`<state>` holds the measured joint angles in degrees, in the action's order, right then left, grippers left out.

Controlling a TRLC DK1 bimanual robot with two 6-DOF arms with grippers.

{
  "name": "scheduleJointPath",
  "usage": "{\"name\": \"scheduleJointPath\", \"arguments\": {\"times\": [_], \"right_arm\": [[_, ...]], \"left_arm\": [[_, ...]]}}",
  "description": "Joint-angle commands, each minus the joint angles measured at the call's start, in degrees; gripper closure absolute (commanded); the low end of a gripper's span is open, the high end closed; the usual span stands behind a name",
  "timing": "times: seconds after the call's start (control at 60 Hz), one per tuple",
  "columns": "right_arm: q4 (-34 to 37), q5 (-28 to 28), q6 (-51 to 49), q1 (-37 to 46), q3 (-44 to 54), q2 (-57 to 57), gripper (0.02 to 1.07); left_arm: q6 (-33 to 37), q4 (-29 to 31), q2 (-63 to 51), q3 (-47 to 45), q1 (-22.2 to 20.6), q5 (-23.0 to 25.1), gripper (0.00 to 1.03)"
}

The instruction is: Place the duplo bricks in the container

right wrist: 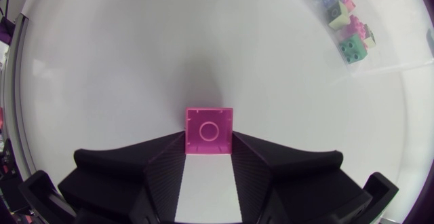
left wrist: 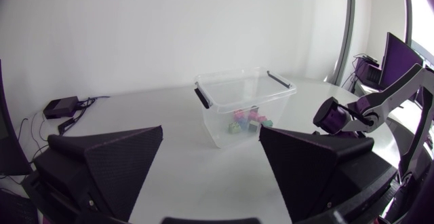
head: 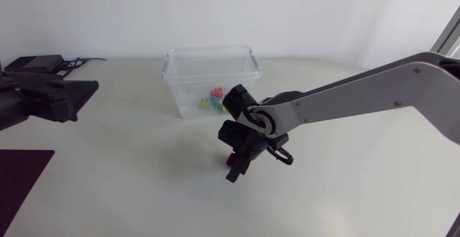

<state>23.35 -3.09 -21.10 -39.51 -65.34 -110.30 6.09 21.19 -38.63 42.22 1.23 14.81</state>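
Neatly, right hand [right wrist: 209,146] pinches a square pink plastic brick [right wrist: 209,125]; left hand [left wrist: 210,137] gapes wide.

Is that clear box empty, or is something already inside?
Not empty: the container already holds a few coloured bricks at its bottom.

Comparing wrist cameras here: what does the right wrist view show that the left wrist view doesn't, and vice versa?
Only the right wrist view: the pink brick clamped in the right gripper, hollow side toward the camera. Only the left wrist view: the open left gripper, the whole clear container with black handles, and the right arm beside it. Both: the bricks already in the container and the white table.
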Motion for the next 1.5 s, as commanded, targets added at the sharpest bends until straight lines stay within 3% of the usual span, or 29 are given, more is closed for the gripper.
{"name": "scheduleJointPath", "arguments": {"times": [0.0, 0.317, 0.617, 0.967, 1.167, 1.483], "right_arm": [[-0.06, 0.37, -0.87, -1.10, 0.83, -0.27, 0.81], [7.41, 3.62, 0.36, -0.75, -3.92, 11.51, 0.81], [9.52, 4.59, 2.65, 5.58, -19.56, 12.74, 0.81], [-2.08, 5.20, 5.63, 8.22, -30.37, 6.50, 0.81], [-9.73, 5.64, 6.60, 8.39, -32.48, 1.58, 0.80], [-21.60, 8.72, 5.11, 11.29, -36.88, -13.36, 0.74]], "left_arm": [[0.24, 0.87, 2.33, -1.17, 1.58, 1.10, 0.04], [-0.46, 2.19, 12.00, -4.16, 5.27, 1.89, 0.04], [-0.46, -1.77, 19.21, -13.74, 8.26, 2.24, 0.04], [-1.17, -17.67, 26.06, -26.57, 13.00, 1.01, 0.04], [-1.17, -25.76, 26.50, -31.76, 12.92, -4.00, 0.04], [-0.46, -33.14, 26.24, -35.62, 12.21, -6.63, 0.04]]}}
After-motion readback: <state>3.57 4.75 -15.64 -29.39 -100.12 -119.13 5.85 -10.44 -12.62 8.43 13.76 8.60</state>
